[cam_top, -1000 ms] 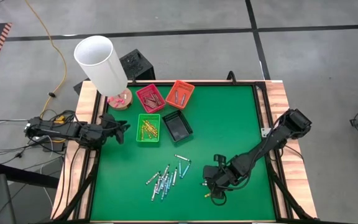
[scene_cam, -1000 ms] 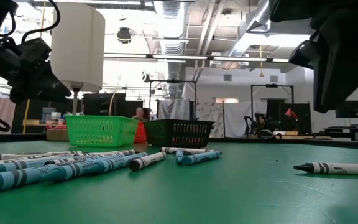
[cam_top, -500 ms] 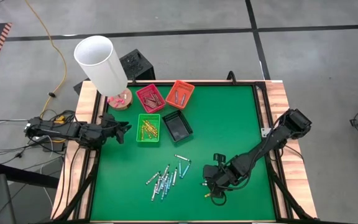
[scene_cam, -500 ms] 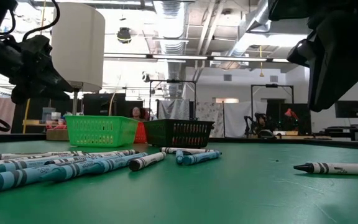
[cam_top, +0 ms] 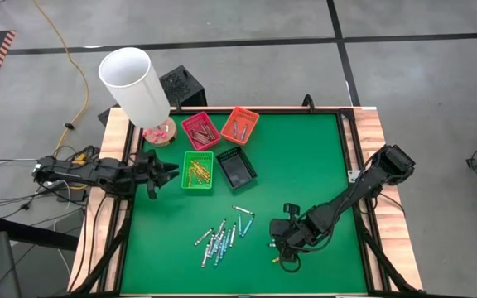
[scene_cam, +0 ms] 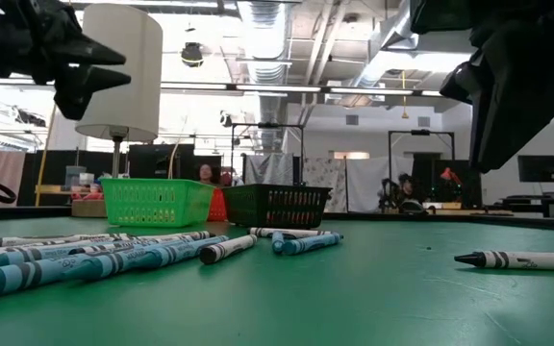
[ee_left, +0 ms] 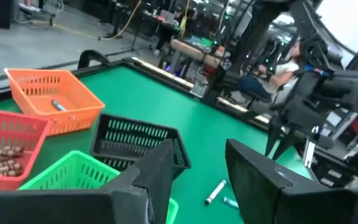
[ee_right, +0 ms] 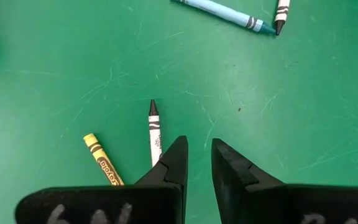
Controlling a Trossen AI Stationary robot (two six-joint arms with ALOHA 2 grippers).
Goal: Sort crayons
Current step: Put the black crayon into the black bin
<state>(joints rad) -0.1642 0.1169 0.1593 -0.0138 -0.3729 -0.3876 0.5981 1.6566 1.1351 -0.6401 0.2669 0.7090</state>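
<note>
Your right hand (ee_right: pixel 197 163) hangs low over the green counter (cam_top: pixel 305 165) at the lower right of the overhead frame, fingers (ee_right: pixel 173 163) slightly spread with a narrow gap, pinching nothing. Just beside them lie a white crayon (ee_right: pixel 155 132) and a yellow crayon (ee_right: pixel 103 164). A light blue crayon (ee_right: pixel 225 14) lies farther off. Your left hand (cam_top: pixel 162 175) hovers at the counter's left edge, fingers spread, just left of the green tray (cam_top: pixel 198 171). The main cluster of crayons (cam_top: pixel 220 236) lies loose at lower centre, below the black tray (cam_top: pixel 237 168), red tray (cam_top: pixel 200 130) and orange tray (cam_top: pixel 239 125).
</note>
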